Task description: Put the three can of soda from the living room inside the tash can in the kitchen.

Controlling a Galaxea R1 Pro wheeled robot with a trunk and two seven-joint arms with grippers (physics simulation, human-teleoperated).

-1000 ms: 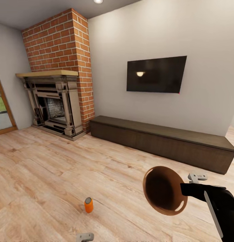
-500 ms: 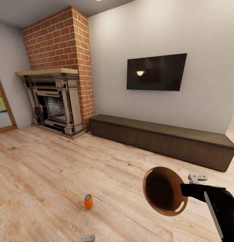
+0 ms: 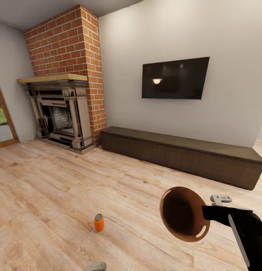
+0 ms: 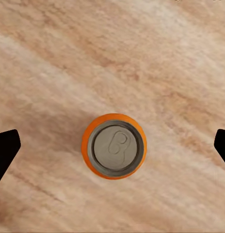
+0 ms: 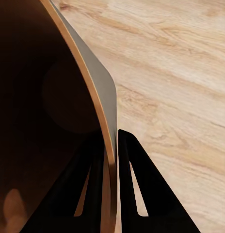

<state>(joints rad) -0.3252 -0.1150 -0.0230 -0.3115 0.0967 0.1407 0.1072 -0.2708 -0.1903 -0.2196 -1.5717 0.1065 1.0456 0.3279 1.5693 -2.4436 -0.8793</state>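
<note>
One bright orange can of soda (image 3: 99, 222) stands upright on the light wood floor of the living room. In the left wrist view I look straight down on its grey top (image 4: 114, 146). My left gripper (image 4: 114, 148) hangs above the can, open, with its black fingertips (image 4: 6, 150) far apart on either side and not touching it. My right gripper (image 5: 110, 160) is shut on the rim of the trash can (image 3: 183, 213), which it holds tilted above the floor with the copper-brown inside (image 5: 40, 97) facing me. The other two cans are out of view.
A red-brick fireplace (image 3: 65, 109) stands at the back left. A long low dark cabinet (image 3: 180, 154) runs along the far wall under a wall TV (image 3: 174, 78). A doorway (image 3: 1, 120) shows at the left edge. Wood floor (image 3: 52, 195) spreads around the can.
The whole picture has shifted up a little, so the camera has moved. The orange can sits higher in the picture. The trash can stays in my right gripper as before.
</note>
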